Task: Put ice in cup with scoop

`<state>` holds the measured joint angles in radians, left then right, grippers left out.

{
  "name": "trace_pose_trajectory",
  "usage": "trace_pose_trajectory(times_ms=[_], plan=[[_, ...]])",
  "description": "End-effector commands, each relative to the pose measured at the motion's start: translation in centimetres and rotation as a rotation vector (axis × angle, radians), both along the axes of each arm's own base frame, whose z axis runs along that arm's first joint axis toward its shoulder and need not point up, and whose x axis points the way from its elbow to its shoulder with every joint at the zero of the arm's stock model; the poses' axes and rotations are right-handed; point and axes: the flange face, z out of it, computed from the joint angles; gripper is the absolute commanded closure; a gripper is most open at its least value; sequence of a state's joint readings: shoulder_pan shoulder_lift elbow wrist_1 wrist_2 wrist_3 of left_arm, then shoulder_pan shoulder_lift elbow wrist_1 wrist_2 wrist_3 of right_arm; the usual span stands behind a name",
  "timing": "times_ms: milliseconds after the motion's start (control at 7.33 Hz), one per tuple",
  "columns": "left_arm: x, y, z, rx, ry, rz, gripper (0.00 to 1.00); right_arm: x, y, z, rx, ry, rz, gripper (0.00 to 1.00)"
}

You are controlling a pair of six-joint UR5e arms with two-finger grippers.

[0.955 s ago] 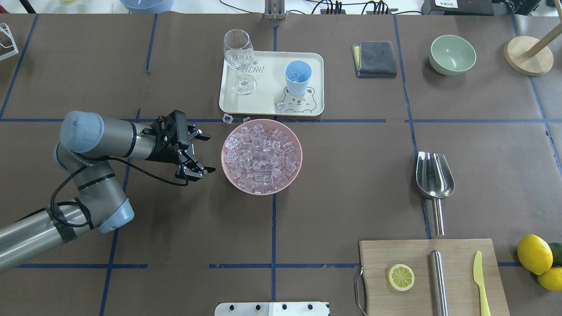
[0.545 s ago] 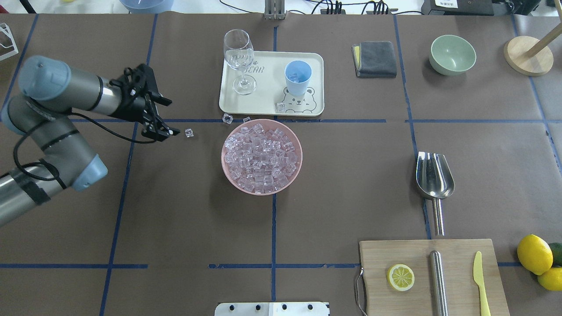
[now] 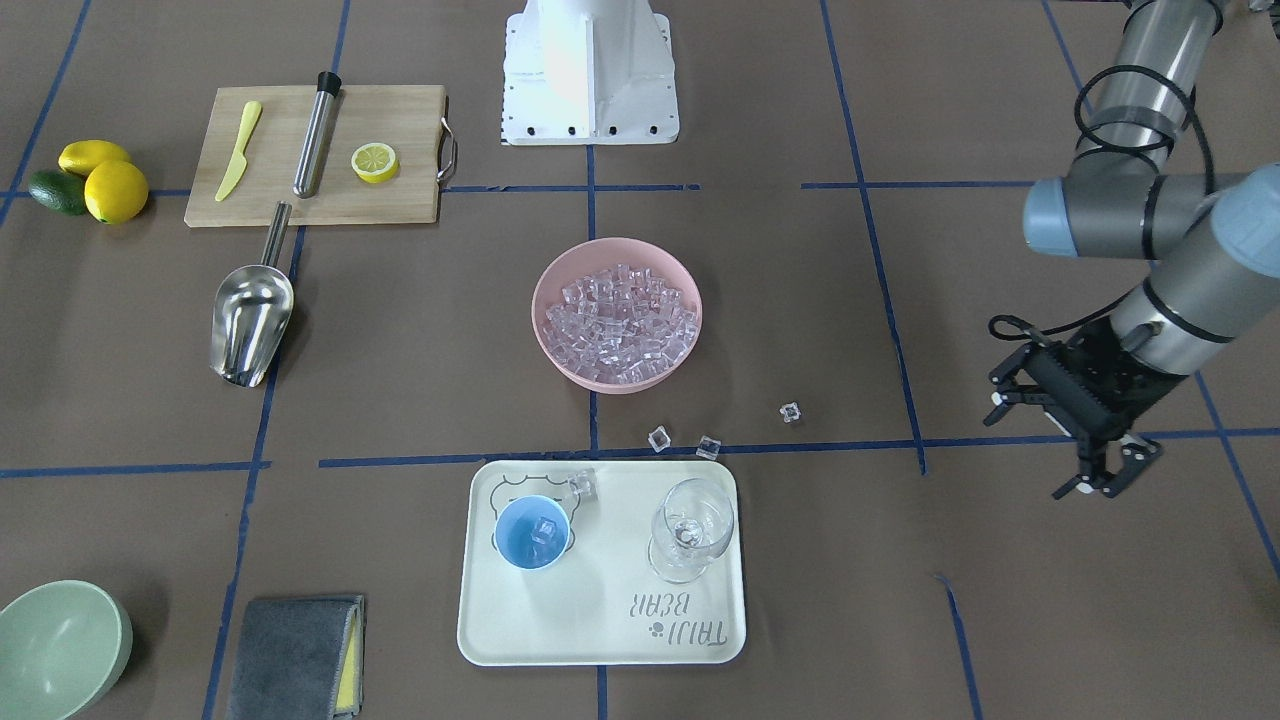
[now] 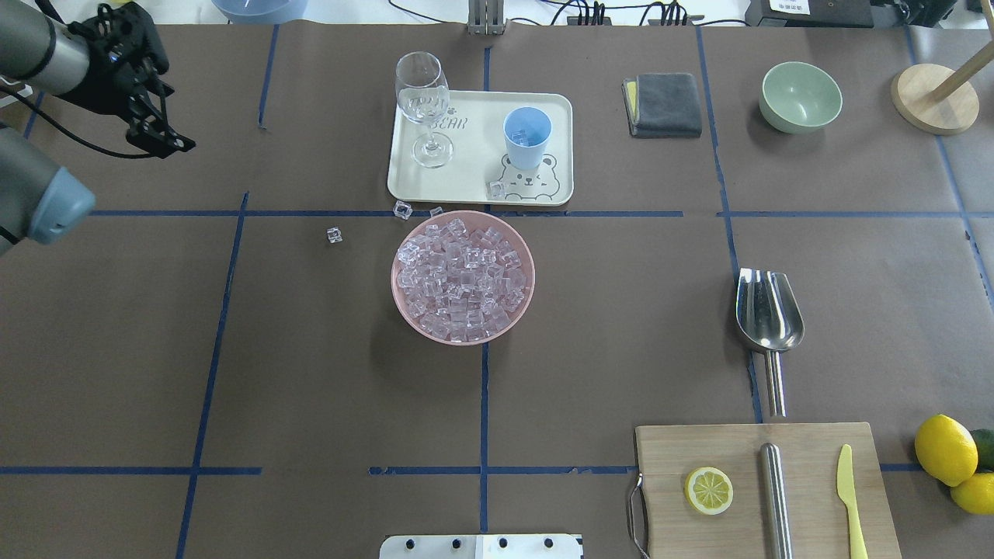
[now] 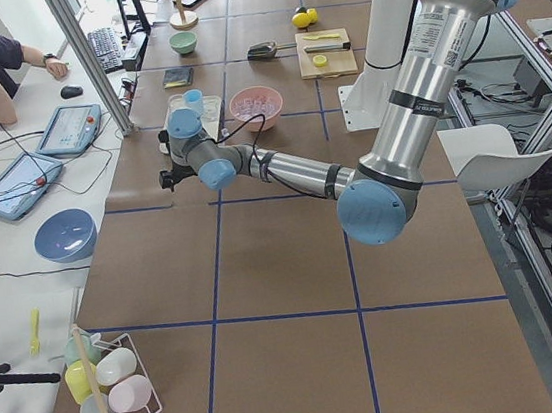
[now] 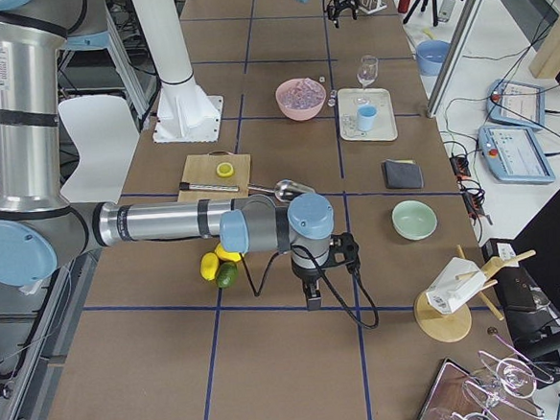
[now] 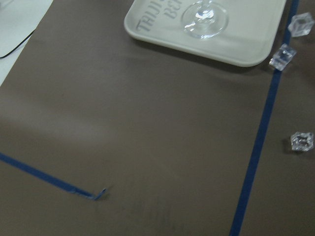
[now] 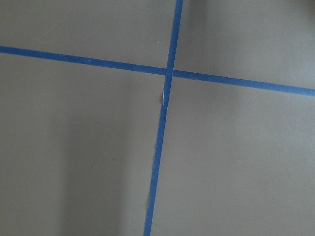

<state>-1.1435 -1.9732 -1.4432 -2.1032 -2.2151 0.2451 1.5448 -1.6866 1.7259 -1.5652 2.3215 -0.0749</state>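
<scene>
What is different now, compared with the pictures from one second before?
The left gripper, open and empty, drew back from beside the pink bowl toward the far left corner. A loose ice cube now lies uncovered where the gripper had been. The scoop, cup and bowl stayed put.

The scoop (image 4: 769,310) is seen as polished steel, the ice (image 4: 463,279) as clear and glassy, the cup (image 4: 522,155) as smooth plastic, the cutting board (image 4: 811,497) as matt wood.

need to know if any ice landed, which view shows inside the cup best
Exterior front-facing: it looks down into the cup, with ice visible inside. Overhead shows it more obliquely; side views show it tiny; wrist cameras miss it.
</scene>
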Motion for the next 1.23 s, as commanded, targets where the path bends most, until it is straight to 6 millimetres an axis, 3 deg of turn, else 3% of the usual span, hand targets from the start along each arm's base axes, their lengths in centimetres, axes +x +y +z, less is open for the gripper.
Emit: trace_pose_trajectory(times_ms=[0, 136, 409, 682, 955, 1091], plan=[[-11.9, -1.7, 2.2, -0.246, -0.05, -0.148, 0.0, -0.3, -0.1, -0.1, -0.001, 0.0, -0.003, 0.0], [-15.5, -2.0, 4.0, -0.391, -0.082, -0.211, 0.0, -0.4, -0.1, -0.1, 0.0, -0.001, -0.005, 0.0], [-20.0, -1.2, 6.6, -0.58, -0.116, -0.275, 0.0, -0.4, -0.1, -0.1, 0.0, -0.001, -0.005, 0.0], [-25.9, 3.1, 13.3, -0.71, -0.112, -0.353, 0.0, -0.4, 0.0, -0.4, 0.006, -0.001, -0.007, 0.0], [-30.2, 6.2, 16.6, -0.763, -0.087, -0.409, 0.0, -0.4, -0.3, -0.7, 0.011, -0.003, -0.006, 0.0], [-30.5, 8.9, 19.7, -0.828, -0.067, -0.41, 0.0, -0.4, -0.3, -0.6, 0.005, -0.004, -0.006, 0.0]])
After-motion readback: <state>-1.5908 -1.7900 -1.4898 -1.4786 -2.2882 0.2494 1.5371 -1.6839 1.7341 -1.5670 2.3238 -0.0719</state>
